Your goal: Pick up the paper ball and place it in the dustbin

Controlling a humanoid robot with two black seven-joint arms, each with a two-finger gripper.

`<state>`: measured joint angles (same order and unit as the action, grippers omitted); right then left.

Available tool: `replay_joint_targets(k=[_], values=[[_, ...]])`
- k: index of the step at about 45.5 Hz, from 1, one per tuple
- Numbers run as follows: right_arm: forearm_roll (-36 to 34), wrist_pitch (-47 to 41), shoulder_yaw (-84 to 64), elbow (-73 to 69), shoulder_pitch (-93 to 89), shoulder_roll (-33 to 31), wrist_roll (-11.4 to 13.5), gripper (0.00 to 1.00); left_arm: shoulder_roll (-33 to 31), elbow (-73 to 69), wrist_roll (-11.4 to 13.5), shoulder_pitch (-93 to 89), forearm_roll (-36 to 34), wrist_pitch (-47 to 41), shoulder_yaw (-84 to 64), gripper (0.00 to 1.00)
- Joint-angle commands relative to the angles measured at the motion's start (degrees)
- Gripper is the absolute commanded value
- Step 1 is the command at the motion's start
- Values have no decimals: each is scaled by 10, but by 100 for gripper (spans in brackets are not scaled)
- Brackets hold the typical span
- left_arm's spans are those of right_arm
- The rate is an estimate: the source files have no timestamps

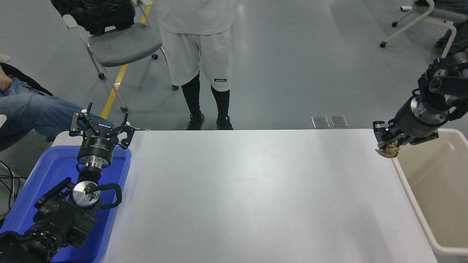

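My right gripper (384, 143) is shut on the tan paper ball (389, 151) and holds it in the air over the table's far right corner, just left of the dustbin's rim. The cream-beige dustbin (407, 190) stands along the table's right edge; its inside shows bare walls. My left gripper (100, 128) is open and parked at the lower left, over the far end of the blue tub.
A bright blue tub (44, 182) sits at the table's left edge under my left arm. A person in white shorts (199, 54) stands at the far side. A seated person's legs (33, 113) are at far left. A grey chair (117, 44) stands behind.
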<state>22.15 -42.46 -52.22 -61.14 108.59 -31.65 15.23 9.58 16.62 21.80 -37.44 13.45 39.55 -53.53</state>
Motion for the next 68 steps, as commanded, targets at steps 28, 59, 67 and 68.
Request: replay_joint_targets(k=[28, 59, 67, 68], values=[[5, -25, -68, -5, 176, 7, 1, 0, 0, 0, 0, 0, 0, 0, 0, 99], [14, -25, -154, 94, 119, -148, 3, 0, 0, 0, 0, 0, 0, -1, 0, 99], [15, -25, -82, 208, -16, -166, 2, 0, 0, 0, 0, 0, 1, -1, 0, 99], [15, -25, -66, 219, -36, -169, 2, 0, 0, 0, 0, 0, 1, -1, 0, 99]])
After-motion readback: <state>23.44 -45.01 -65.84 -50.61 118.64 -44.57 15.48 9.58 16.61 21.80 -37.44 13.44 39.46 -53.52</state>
